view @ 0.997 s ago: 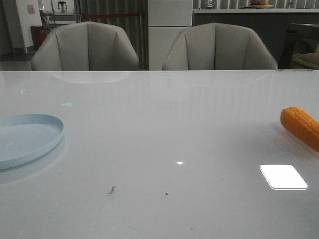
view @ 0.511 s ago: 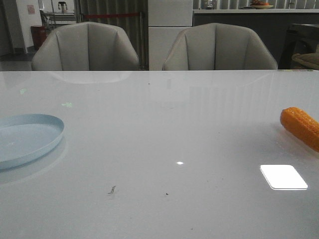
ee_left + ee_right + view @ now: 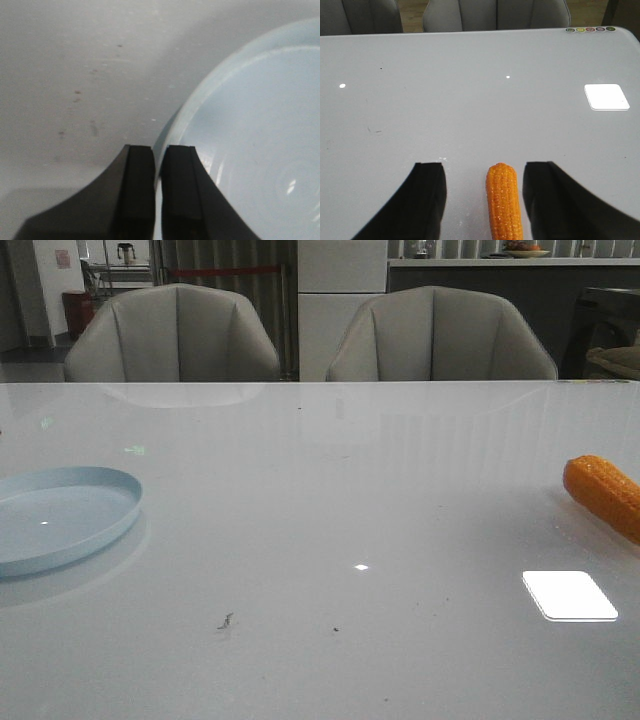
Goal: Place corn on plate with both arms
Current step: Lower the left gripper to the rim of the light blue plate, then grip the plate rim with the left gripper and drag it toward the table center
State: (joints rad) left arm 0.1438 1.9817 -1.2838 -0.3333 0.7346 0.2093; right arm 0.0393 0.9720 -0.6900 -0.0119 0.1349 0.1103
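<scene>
OK, corn (image 3: 504, 200) first. It looks like glossy plastic, so I'm guessing light, stiff and a bit slick. The kernel rows should give the pads some bite. It tapers to a blunt tip, so I don't want to pinch near the end or it could squirt out. Best hold is across the thick mid-body, pads square to the long axis.

Right wrist cam: right pincer (image 3: 490, 200) is spread wide, nothing in it. The corn lies on the surface (image 3: 330, 500) btwn the two fingers, tip pointing away from the wrist, with clear gaps on both sides and no contact. It sits slightly closer to one finger than the other, so I'd centre a touch before closing. Can't tell height above the surface from this cam.

Front cam: the corn shows at the far right edge, partly cut off by the frame. The plate (image 3: 60, 515) is at the far left, well apart from it. Neither arm shows in that view.

Left wrist cam: left pincer (image 3: 159, 190) is closed down to a thin slit, clamped on the plate's rim, I think. The rim runs right into the gap btwn the fingers. The plate is pale blue, thin and shallow, prob light and slippery too, so a rim pinch could twist if I move fast. Its near edge looks slightly raised in the front view, though that's hard to be sure of.
</scene>
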